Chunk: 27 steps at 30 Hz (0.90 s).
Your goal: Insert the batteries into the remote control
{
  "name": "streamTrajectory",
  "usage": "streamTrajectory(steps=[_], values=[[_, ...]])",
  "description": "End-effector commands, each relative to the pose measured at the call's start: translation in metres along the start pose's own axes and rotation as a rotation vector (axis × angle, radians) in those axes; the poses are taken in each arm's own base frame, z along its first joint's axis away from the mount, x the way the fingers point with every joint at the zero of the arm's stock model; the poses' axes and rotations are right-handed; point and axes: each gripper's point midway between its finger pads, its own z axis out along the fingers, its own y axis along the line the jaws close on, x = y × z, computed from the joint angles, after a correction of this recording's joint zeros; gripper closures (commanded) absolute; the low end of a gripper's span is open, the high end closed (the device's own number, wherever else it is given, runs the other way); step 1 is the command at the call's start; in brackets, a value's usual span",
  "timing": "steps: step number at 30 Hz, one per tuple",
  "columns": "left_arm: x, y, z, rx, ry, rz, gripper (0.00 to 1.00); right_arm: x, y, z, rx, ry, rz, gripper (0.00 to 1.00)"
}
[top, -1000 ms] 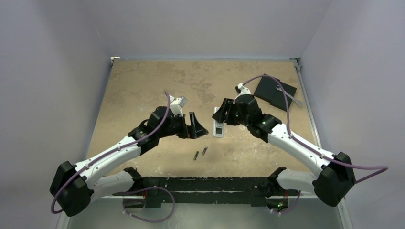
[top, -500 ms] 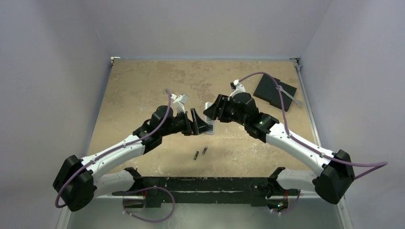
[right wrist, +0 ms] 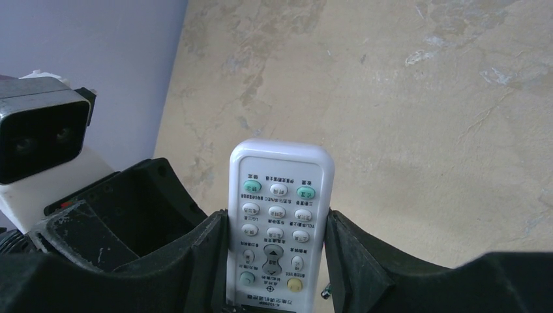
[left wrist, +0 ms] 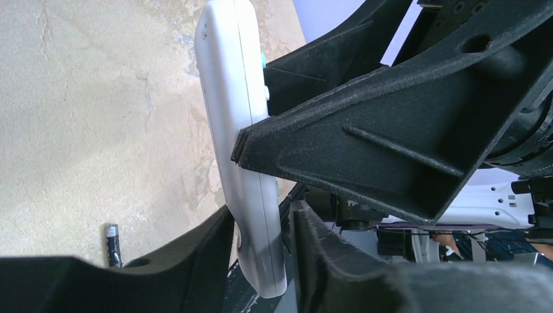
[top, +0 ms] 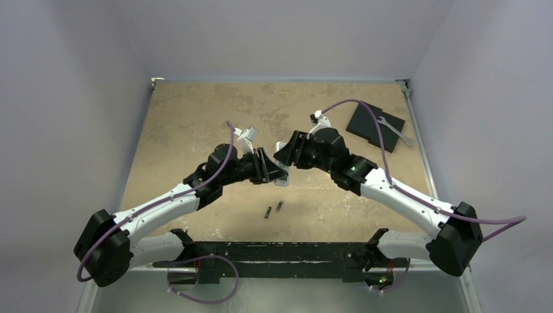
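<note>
The white remote control [right wrist: 279, 222] hangs above the tan table, buttons facing the right wrist camera. My right gripper [right wrist: 277, 218] is shut on its two long sides. In the left wrist view the remote control [left wrist: 244, 130] shows edge-on, its lower end between the fingers of my left gripper [left wrist: 261, 215], which is closing on its face and back. Both grippers meet over the table's middle: the left gripper [top: 275, 171] and the right gripper [top: 287, 156]. Two batteries [top: 279, 206] [top: 267, 212] lie on the table just in front of them; one battery [left wrist: 113, 242] shows beside my left finger.
A black flat pad [top: 372, 124] with a silver wrench [top: 395, 132] on it lies at the back right corner. Grey walls close the table on the left, back and right. The arms' black base bar [top: 280, 251] runs along the near edge.
My right gripper lifted the remote higher and carried it left. My left gripper moved right to meet it and is closing from wide open onto the remote's end.
</note>
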Motion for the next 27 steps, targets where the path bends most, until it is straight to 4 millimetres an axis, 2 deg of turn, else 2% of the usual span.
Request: streamTrajectory(steps=[1,4,8,13,20,22,27], values=[[-0.002,-0.006,0.001,0.033,-0.018,0.003,0.71,-0.028,0.023,-0.007,-0.052,-0.097,0.015,0.84],[0.000,-0.003,0.001,0.021,-0.013,-0.005,1.00,-0.028,0.022,-0.007,-0.048,-0.098,0.012,0.83],[0.001,-0.001,0.001,0.016,-0.009,-0.008,1.00,-0.027,0.020,-0.009,-0.040,-0.096,0.004,0.80],[0.005,-0.002,0.000,0.032,0.006,-0.001,1.00,-0.027,0.018,-0.014,-0.038,-0.107,-0.014,0.52],[0.008,-0.008,-0.002,0.085,0.020,0.009,1.00,-0.027,0.013,-0.021,-0.029,-0.112,-0.054,0.28],[0.006,-0.012,-0.005,0.109,0.018,0.015,1.00,-0.027,0.012,-0.024,-0.029,-0.113,-0.070,0.24],[0.002,-0.020,-0.015,0.187,0.023,0.011,1.00,-0.027,0.018,-0.037,-0.068,-0.112,-0.138,0.22]])
